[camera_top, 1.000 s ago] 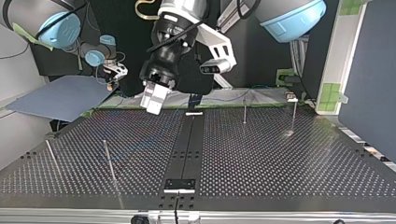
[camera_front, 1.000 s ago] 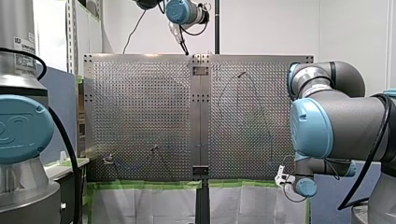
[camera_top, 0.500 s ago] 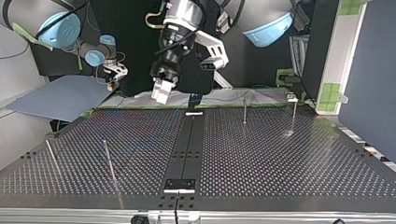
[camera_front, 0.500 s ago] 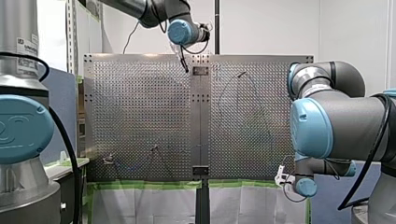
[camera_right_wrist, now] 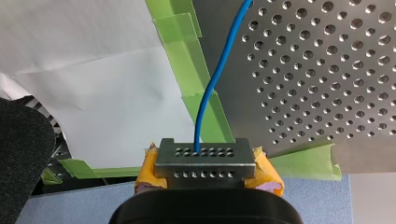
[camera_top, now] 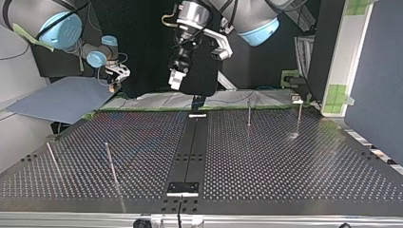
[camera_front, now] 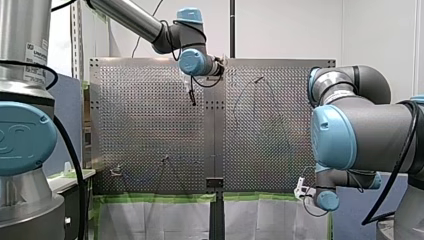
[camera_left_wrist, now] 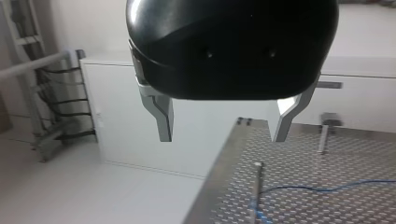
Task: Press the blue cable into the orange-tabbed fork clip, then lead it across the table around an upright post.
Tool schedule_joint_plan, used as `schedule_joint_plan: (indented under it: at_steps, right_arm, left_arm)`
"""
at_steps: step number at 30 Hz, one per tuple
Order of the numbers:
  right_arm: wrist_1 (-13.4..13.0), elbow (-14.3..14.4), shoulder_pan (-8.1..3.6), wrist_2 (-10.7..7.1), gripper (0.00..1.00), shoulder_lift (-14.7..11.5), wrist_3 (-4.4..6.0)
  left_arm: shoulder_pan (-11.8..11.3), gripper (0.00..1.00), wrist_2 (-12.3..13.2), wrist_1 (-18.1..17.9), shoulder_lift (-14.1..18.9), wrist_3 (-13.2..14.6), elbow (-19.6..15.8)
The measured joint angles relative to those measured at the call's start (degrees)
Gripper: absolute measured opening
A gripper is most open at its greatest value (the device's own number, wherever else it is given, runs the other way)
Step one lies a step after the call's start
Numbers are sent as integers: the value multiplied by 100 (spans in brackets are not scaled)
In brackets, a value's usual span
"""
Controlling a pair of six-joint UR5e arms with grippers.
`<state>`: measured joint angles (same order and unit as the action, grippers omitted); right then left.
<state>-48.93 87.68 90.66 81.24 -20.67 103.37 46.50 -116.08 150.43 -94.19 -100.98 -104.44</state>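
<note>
At the near edge of the tabletop, my right tool has its yellow pads closed on a metal block with holes, from which the blue cable runs over green tape onto the perforated surface, likely to keep that end under control; farther off, my left tool hangs empty, fingers wide apart, an upright post ahead of it, seemingly placed to take the cable there
</note>
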Motion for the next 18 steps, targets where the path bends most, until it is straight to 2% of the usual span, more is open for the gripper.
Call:
schedule_joint_plan:
  at_steps: [11, 18]
  right_arm:
    - [-3, -5, 5, -2, 0, 1, 8]
    - [-3, -5, 3, -2, 0, 2, 12]
  left_arm:
    - [-4, 99, -20, -74, 0, -49, -648]
    - [-52, 99, -163, -238, -3, -48, -1029]
